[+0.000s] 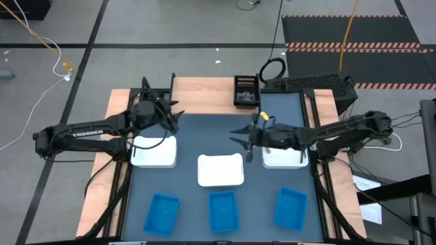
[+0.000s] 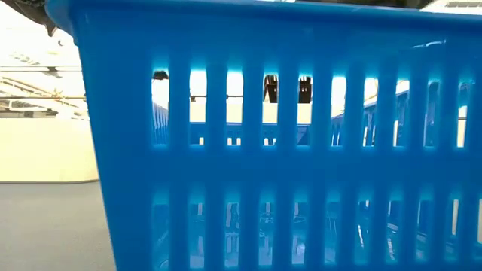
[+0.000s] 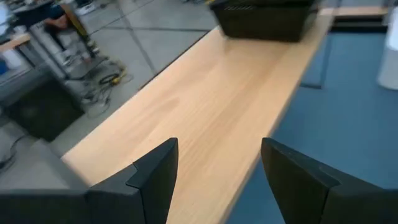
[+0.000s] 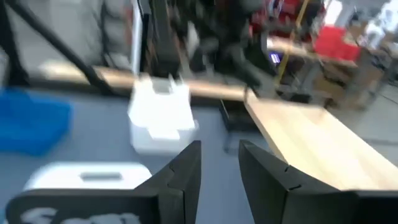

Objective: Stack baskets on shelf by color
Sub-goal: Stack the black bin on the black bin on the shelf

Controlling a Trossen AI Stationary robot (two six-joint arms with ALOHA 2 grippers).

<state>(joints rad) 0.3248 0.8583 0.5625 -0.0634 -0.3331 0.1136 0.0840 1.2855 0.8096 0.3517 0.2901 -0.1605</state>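
Note:
A black slotted basket stands on the light-wood shelf at the table's far edge; it also shows in the left wrist view. Three white baskets sit in a row on the tabletop. Three blue baskets stand along the near edge. My left gripper hovers open over the shelf's left part. My right gripper hangs above mid-table, pointing left, its fingers slightly apart with nothing between them.
The middle blue basket fills the low view and hides the table behind it. The shelf's thin black legs stand at its ends. Bare dark-blue tabletop lies between the shelf and the white baskets.

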